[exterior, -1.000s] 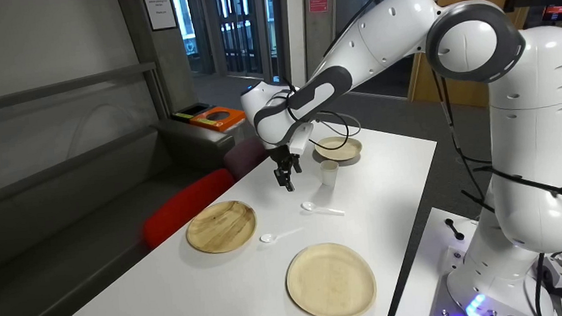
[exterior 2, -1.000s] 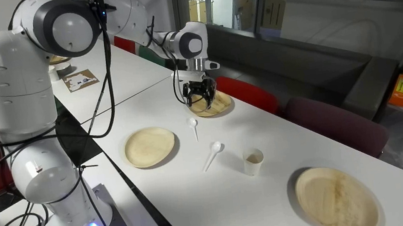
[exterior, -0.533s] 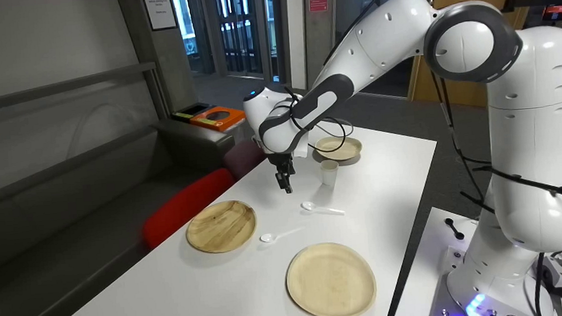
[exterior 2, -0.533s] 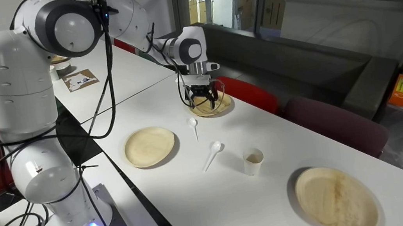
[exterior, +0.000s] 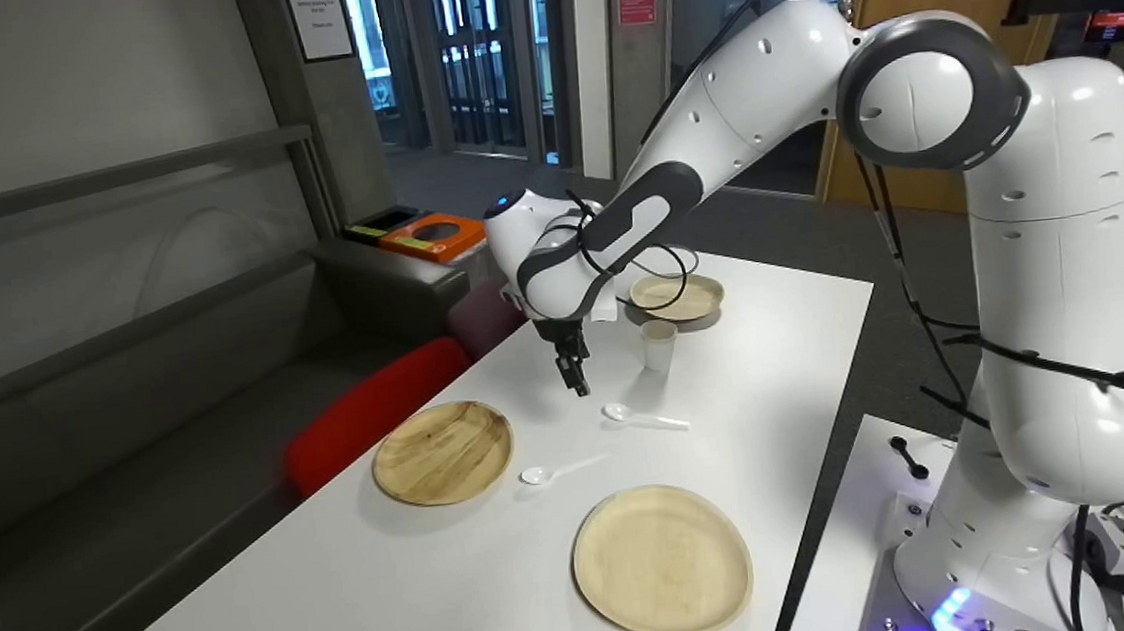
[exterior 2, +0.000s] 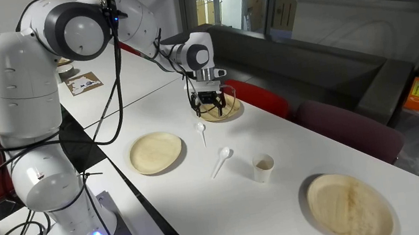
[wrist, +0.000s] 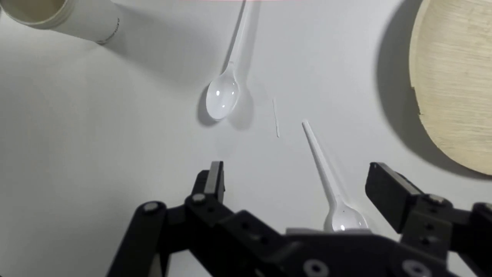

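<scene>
My black gripper is open and holds nothing. It hovers above the white table, fingers pointing down. Below it in the wrist view, a white plastic spoon lies between the fingers' lines of sight, its bowl partly hidden by the gripper body. A second white spoon lies farther off, near a white paper cup. Both exterior views show the gripper, both spoons and the upright cup. A streaked wooden plate is near the gripper.
A pale plate lies nearer my base; its edge shows in the wrist view. Another plate lies beyond the cup. A red chair and a purple chair stand along the table's edge. Loose cables hang along my arm.
My gripper has lowered a little toward the table and turned slightly about its own axis. It stays open. The spoons, cup and plates have not moved.
</scene>
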You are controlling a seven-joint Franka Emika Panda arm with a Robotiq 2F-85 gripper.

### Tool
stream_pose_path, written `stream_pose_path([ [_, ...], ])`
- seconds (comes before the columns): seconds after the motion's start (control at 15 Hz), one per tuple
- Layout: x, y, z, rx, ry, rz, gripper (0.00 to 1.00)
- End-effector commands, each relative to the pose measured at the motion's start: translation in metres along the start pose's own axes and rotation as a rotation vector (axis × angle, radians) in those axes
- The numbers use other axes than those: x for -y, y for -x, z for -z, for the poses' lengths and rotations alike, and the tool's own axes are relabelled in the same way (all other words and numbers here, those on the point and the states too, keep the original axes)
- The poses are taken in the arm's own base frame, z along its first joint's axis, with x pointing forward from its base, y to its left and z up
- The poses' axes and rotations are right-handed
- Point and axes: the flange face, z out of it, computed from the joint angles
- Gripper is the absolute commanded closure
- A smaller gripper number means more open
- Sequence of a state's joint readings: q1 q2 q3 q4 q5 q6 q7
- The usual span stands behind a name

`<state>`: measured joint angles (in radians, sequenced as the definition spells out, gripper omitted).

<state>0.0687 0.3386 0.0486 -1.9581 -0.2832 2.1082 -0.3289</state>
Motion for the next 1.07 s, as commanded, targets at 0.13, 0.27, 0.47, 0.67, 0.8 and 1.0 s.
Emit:
stream_pose_path([
  [0.13, 0.011, -0.028, -0.045, 0.008, -0.020, 0.155, 0.00],
  [0.27, 0.014, -0.037, -0.059, 0.008, -0.028, 0.148, 0.00],
  [0.47, 0.019, -0.047, -0.074, 0.012, -0.042, 0.156, 0.00],
  [0.67, 0.025, -0.055, -0.080, 0.011, -0.052, 0.185, 0.00],
  [0.8, 0.036, -0.059, -0.082, 0.012, -0.042, 0.246, 0.00],
  [1.0, 0.048, -0.063, -0.086, 0.016, -0.052, 0.307, 0.00],
])
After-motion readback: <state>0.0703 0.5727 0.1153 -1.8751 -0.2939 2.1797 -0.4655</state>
